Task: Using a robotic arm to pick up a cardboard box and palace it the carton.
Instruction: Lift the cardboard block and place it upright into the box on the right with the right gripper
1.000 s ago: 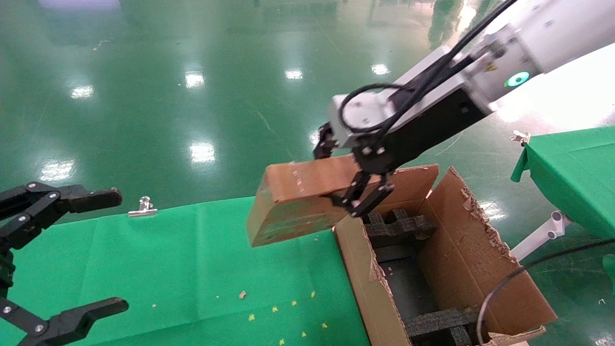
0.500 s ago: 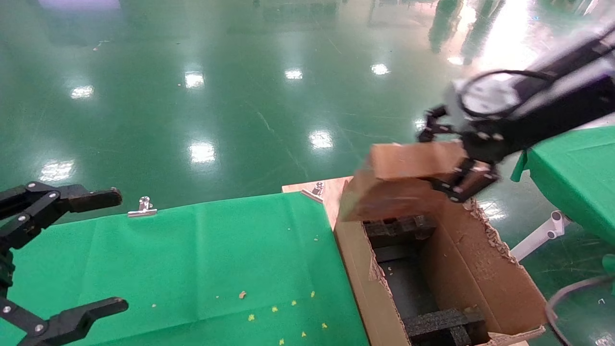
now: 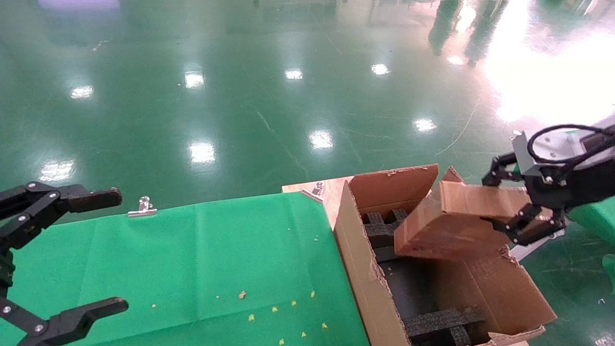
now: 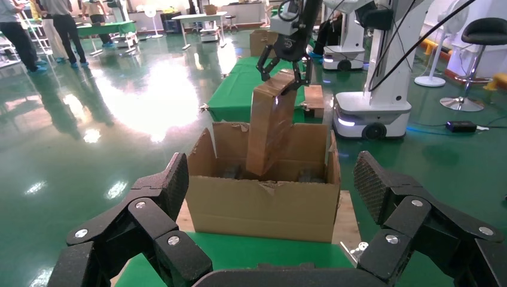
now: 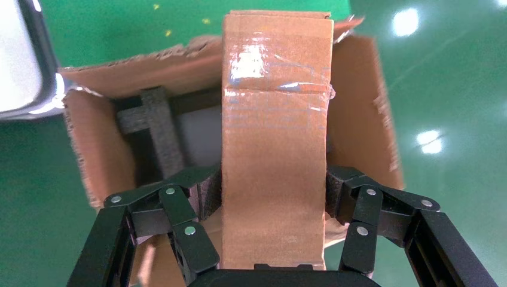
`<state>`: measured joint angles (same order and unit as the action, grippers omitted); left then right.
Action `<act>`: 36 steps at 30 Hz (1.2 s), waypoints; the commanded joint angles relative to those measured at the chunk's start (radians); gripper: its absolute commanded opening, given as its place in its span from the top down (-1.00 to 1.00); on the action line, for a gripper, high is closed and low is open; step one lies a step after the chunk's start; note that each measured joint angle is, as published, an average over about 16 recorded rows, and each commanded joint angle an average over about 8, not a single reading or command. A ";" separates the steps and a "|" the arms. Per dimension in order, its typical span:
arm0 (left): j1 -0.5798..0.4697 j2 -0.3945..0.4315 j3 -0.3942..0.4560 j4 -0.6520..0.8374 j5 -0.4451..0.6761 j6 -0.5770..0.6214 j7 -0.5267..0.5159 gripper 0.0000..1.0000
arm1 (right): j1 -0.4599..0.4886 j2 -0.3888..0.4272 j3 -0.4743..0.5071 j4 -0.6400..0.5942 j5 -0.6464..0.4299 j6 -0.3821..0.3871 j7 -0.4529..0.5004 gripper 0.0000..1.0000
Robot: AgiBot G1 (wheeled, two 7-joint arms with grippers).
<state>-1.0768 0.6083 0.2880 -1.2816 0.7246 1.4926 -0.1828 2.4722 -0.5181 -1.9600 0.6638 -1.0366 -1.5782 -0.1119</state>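
there is one small cardboard box [image 3: 449,223] and one big carton [image 3: 355,240]. the right end effector [image 3: 521,204] is closed on the small cardboard box, with black fingers [image 5: 179,218] pressed on its two long sides. the box hangs in the air, tilted, with its low end over the open top of the carton. in the left wrist view the low end dips a little below the carton's rim, but i cannot tell if it touches anything inside. the box has shiny clear tape on its top face.

the carton stands on a wooden board at the end of the bench [image 3: 192,259], which has one green cloth on it. its flaps stand up and their edges are torn and ragged. inside are black foam pieces [image 3: 384,226], one group at the far end and one group [image 3: 442,324] at the near end, with a dark gap between them.

the left end effector [image 3: 77,250] hangs over the near left part of the bench, far from the carton. its two black fingers are spread wide and hold nothing.

two small silver clips pin the cloth to the far edge of the bench, one [image 3: 142,206] at the left and one [image 3: 314,190] near the carton. about eight small yellow and tan crumbs [image 3: 274,312] lie on the cloth. a second green cloth [image 3: 593,216] shows at the right, behind the right end effector. the floor [image 3: 240,96] is shiny green.
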 commanded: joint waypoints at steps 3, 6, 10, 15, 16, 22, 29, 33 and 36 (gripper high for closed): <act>0.000 0.000 0.000 0.000 0.000 0.000 0.000 -1.00 | -0.030 0.009 -0.037 -0.051 0.022 0.015 0.033 1.00; 0.000 0.000 0.000 0.000 0.000 0.000 0.000 -1.00 | -0.073 0.004 -0.051 -0.092 0.036 0.041 0.083 1.00; 0.000 0.000 0.001 0.000 0.000 0.000 0.000 -1.00 | -0.128 0.003 -0.060 -0.134 0.053 0.089 0.159 1.00; 0.000 0.000 0.001 0.000 -0.001 0.000 0.001 -1.00 | -0.179 0.022 -0.062 -0.171 0.086 0.142 0.272 1.00; 0.000 0.000 0.001 0.000 -0.001 0.000 0.001 -1.00 | -0.188 0.028 -0.061 -0.175 0.096 0.150 0.292 1.00; 0.000 -0.001 0.002 0.000 -0.001 -0.001 0.001 -1.00 | -0.228 0.070 -0.045 -0.185 0.162 0.177 0.371 1.00; 0.000 -0.001 0.002 0.000 -0.001 -0.001 0.001 -1.00 | -0.237 0.080 -0.036 -0.186 0.185 0.181 0.381 1.00; 0.000 -0.001 0.002 0.000 -0.001 -0.001 0.001 -1.00 | -0.234 0.076 -0.038 -0.187 0.179 0.179 0.383 1.00; 0.000 -0.001 0.002 0.001 -0.001 -0.001 0.001 -1.00 | -0.243 0.071 -0.039 -0.192 0.185 0.186 0.410 1.00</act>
<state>-1.0771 0.6076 0.2899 -1.2810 0.7233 1.4918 -0.1819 2.2174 -0.4518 -2.0017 0.4708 -0.8481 -1.3764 0.3263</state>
